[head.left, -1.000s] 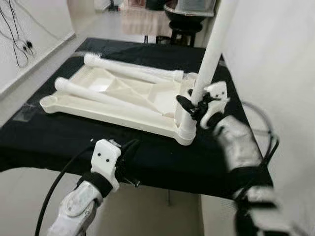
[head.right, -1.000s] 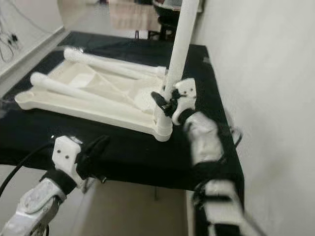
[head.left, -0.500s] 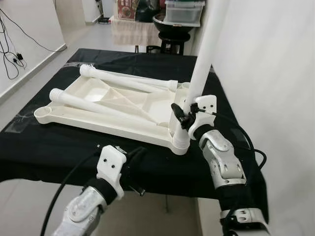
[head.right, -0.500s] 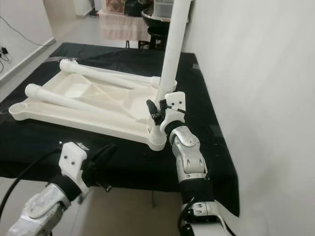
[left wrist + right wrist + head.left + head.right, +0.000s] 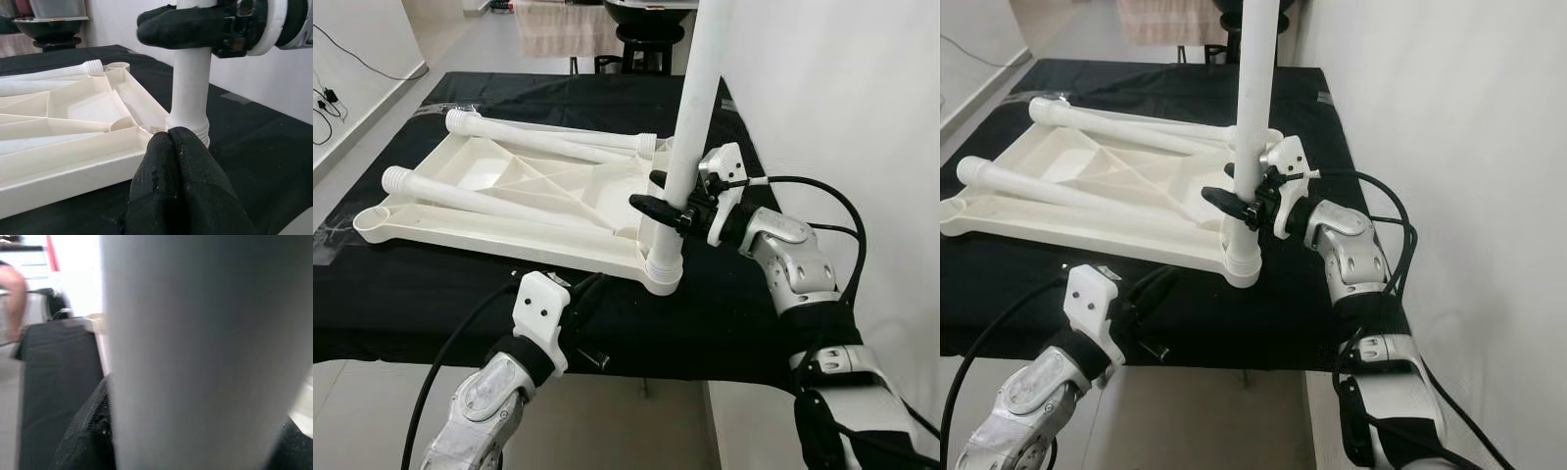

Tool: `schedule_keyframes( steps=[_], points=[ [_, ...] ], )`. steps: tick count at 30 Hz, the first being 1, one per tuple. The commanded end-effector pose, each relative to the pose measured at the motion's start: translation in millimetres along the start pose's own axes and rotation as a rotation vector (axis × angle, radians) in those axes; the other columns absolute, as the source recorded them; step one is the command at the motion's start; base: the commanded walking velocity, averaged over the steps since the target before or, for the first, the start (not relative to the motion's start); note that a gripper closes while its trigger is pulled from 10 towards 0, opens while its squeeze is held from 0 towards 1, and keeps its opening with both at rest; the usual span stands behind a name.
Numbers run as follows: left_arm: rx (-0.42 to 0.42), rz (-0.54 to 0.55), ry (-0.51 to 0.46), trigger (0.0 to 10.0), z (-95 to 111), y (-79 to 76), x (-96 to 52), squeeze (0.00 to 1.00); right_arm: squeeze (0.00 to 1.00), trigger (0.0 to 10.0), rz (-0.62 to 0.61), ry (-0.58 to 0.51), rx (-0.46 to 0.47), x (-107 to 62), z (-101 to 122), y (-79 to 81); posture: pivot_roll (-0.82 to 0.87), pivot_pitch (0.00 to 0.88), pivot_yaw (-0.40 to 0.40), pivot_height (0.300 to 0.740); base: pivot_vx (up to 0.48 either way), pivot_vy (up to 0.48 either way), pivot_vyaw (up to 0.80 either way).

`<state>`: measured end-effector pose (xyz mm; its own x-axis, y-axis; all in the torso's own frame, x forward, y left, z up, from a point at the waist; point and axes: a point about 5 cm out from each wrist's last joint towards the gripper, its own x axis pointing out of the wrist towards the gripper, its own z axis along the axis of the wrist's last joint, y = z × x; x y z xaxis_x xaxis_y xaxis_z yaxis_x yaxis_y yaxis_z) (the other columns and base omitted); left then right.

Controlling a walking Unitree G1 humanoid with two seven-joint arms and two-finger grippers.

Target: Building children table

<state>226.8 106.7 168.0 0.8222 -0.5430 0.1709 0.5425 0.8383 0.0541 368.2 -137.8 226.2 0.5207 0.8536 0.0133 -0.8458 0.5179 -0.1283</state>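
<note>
Your right gripper (image 5: 677, 210) is clamped on the upright table leg (image 5: 696, 93); it is probably light, stiff, smooth plastic, so grip low near the tabletop (image 5: 460, 215) socket.

Left gripper (image 5: 579, 299): fingers together.

1. Black cloth (image 5: 724, 323) spread over the work surface, reaching its near edge and right side.
2. White wall (image 5: 862, 88) just right of the cloth.
3. Pale tiled floor (image 5: 636, 431) below the near edge and along the left.
4. Black cables (image 5: 328, 98) lying at far left by the wall.
5. Dark round stool (image 5: 641, 39) beyond the far edge, beside a beige fabric-covered piece (image 5: 553, 20).
</note>
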Motion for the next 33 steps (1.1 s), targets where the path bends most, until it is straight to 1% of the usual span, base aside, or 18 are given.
schedule_keyframes(
  steps=[1,2,3,7,10,15,19,20,23,25,26,27,28,29,30,31,32,33],
  points=[
    [0.002,0.007,0.015,10.0,-2.4,1.3,-0.2,0.0,0.0,10.0,0.066,-0.02,0.01,7.4,3.8,4.9,0.11,0.074,-0.05,0.74,0.0,0.0,0.0],
    [0.004,0.011,0.01,10.0,-1.5,1.9,1.1,0.0,0.0,1.5,0.107,-0.021,0.013,6.2,6.8,1.3,0.1,0.072,-0.055,0.74,0.0,0.0,0.0],
    [0.004,0.012,0.008,10.0,-1.4,2.0,1.6,0.0,0.0,0.0,0.129,-0.013,0.017,6.2,7.2,0.8,0.1,0.072,-0.055,0.74,0.0,0.0,0.0],
    [0.0,0.012,0.008,10.0,-2.7,1.5,3.2,0.0,0.0,0.0,0.179,-0.004,0.02,6.9,6.8,1.3,0.09,0.069,-0.054,0.74,0.0,0.0,0.0],
    [0.0,0.01,0.009,10.0,-3.0,1.3,3.5,0.0,0.0,0.0,0.172,-0.005,0.021,7.4,6.0,0.4,0.09,0.069,-0.053,0.74,0.0,0.0,0.0],
    [-0.003,0.009,0.012,10.0,-3.9,2.0,3.5,0.0,0.0,0.0,0.068,-0.034,0.051,4.7,-4.2,-1.2,0.08,0.072,-0.048,0.74,0.0,0.0,0.0],
    [-0.002,0.011,0.011,10.0,-3.3,4.7,4.7,0.0,0.0,0.0,-0.062,-0.034,0.088,-7.7,-22.1,-1.6,0.07,0.076,-0.033,0.74,0.0,0.0,0.0],
    [-0.002,0.011,0.011,10.0,-3.3,4.7,4.7,0.0,0.0,0.0,-0.062,-0.034,0.088,-7.7,-22.1,-1.6,0.07,0.076,-0.033,0.74,0.0,0.0,0.0],
    [0.0,0.006,0.013,10.0,-3.7,6.0,6.1,0.0,0.0,0.0,-0.204,-0.015,0.131,-16.8,-39.0,2.4,0.06,0.077,-0.025,0.74,0.0,0.0,0.0],
    [0.002,0.002,0.012,10.0,-3.1,7.0,6.9,0.0,0.0,0.0,-0.37,0.035,0.116,-17.6,-50.8,10.2,0.06,0.077,-0.02,0.74,0.0,0.0,0.0],
    [0.003,0.001,0.012,10.0,-2.9,8.4,7.0,0.0,0.0,0.0,-0.566,0.088,0.066,-18.9,-54.2,8.4,0.06,0.079,-0.013,0.74,0.0,0.0,0.0],
    [0.003,0.002,0.012,10.0,-2.8,9.9,6.9,0.0,0.0,0.0,-0.705,0.12,0.025,-20.6,-55.3,7.0,0.05,0.081,-0.009,0.74,0.0,0.0,0.0],
    [0.003,0.002,0.012,10.0,-2.8,9.9,6.9,0.0,0.0,0.0,-0.705,0.12,0.025,-20.6,-55.3,7.0,0.05,0.081,-0.009,0.74,0.0,0.0,0.0],
    [0.001,0.001,0.012,10.0,-2.6,11.1,7.9,0.0,0.0,0.0,-0.806,0.112,0.074,-8.8,-59.0,34.0,0.04,0.084,-0.005,0.74,0.0,0.0,0.0],
    [0.002,-0.002,0.015,10.0,-3.6,11.3,8.6,0.0,0.0,0.0,-0.786,0.098,0.07,-0.7,-58.2,44.0,0.04,0.086,-0.002,0.74,0.0,0.0,0.0],
    [0.002,-0.002,0.015,10.0,-3.6,11.3,8.6,0.0,0.0,0.0,-0.786,0.098,0.07,-0.7,-58.2,44.0,0.04,0.086,-0.002,0.74,0.0,0.0,0.0],
    [0.002,-0.005,0.015,10.0,-4.3,10.8,9.5,0.0,0.0,0.0,-0.762,0.096,0.076,6.5,-59.5,48.7,0.04,0.077,-0.002,0.74,0.0,0.0,0.0],
    [0.002,-0.007,0.013,10.0,-3.9,9.7,10.6,0.0,0.0,0.0,-0.758,0.105,0.069,9.2,-60.8,46.7,0.06,0.072,-0.015,0.74,0.0,0.0,0.0]
  ],
)
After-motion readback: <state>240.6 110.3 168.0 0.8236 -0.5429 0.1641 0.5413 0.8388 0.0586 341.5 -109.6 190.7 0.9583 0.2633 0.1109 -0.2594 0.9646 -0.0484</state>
